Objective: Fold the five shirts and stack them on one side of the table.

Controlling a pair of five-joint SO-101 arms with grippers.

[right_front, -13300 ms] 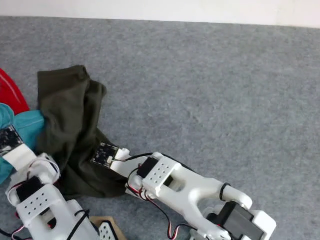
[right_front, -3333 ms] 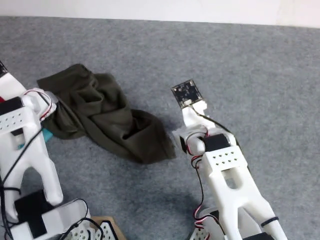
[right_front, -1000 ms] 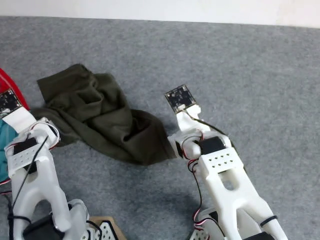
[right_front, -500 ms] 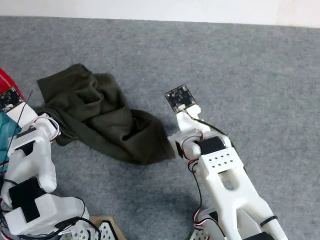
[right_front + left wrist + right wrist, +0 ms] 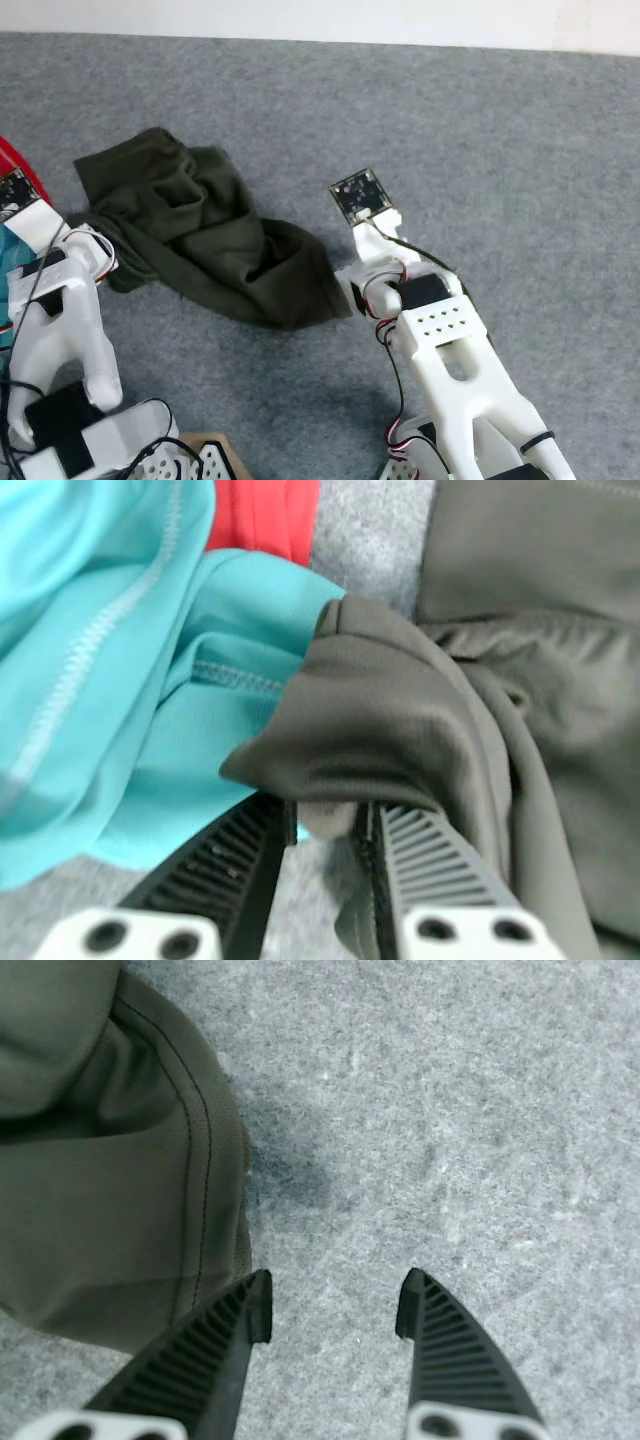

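You are only starting: at the far left, a red fabric shirt (image 5: 10, 170) and a teal stitched shirt (image 5: 110, 680) are lying bunched. Your left gripper (image 5: 328, 815) is sitting partly open at the crumpled dark olive shirt (image 5: 200, 235), which is lying unfolded left of centre. Your right gripper (image 5: 337, 1285) is hanging partly open, holding nothing, beside its hem. The grey felt-like table (image 5: 500, 150) is meeting a white wall (image 5: 300, 18).

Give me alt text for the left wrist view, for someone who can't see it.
The left gripper holds its ribbed black fingers apart at a fold of the dark olive shirt. A teal shirt lies bunched beside it, touching the fold, with red fabric and a patch of grey table beyond.
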